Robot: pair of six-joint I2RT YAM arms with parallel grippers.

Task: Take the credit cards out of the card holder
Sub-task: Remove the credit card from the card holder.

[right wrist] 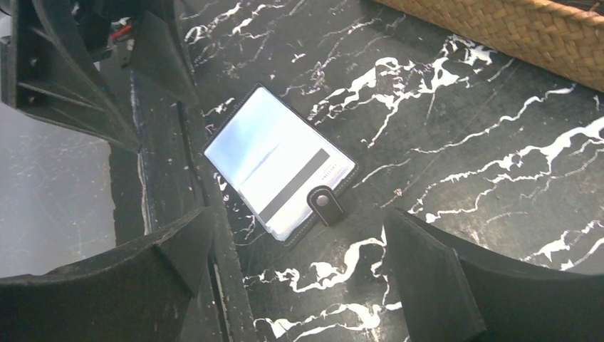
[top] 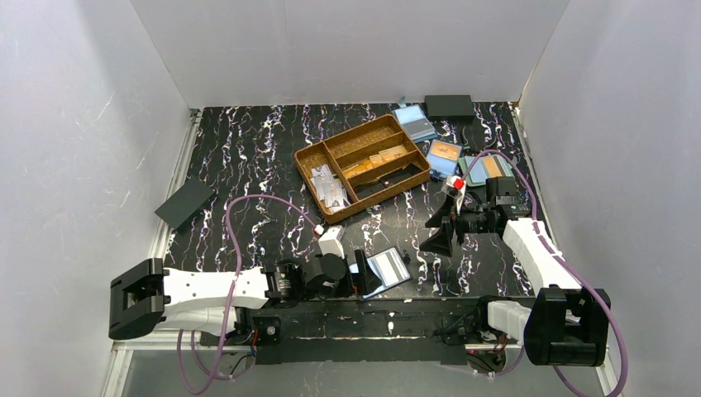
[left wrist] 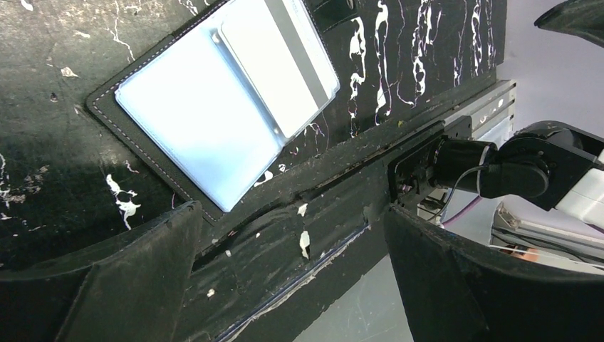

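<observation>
At the lower middle of the overhead view, the left tool (top: 364,279) stands released, jaws spread wide and gripping nothing. The right tool (top: 438,231), right of centre, is likewise released and empty.

Just beside the left tool, on its right in the frame, lies the small black bifold card holder (top: 387,269). It is spread flat on the black, white-veined counter (top: 248,149) with its light blue lining upward. The pale whitish plastic credit cards (left wrist: 285,64) are tucked in one half, the top one showing a grey stripe. A black snap tab (right wrist: 324,203) overlaps that half's outer edge.

Judgement: the holder lies open so that the card edges are exposed, and both tools are spread ready to take one. No card is out yet.

The left wrist view puts the holder upper left, near the tool's fingers (left wrist: 107,285) but not between them. The right wrist view puts it mid-frame, beyond the gap and apart from that tool. A brown woven divided tray (top: 310,153) stands further up the counter.
</observation>
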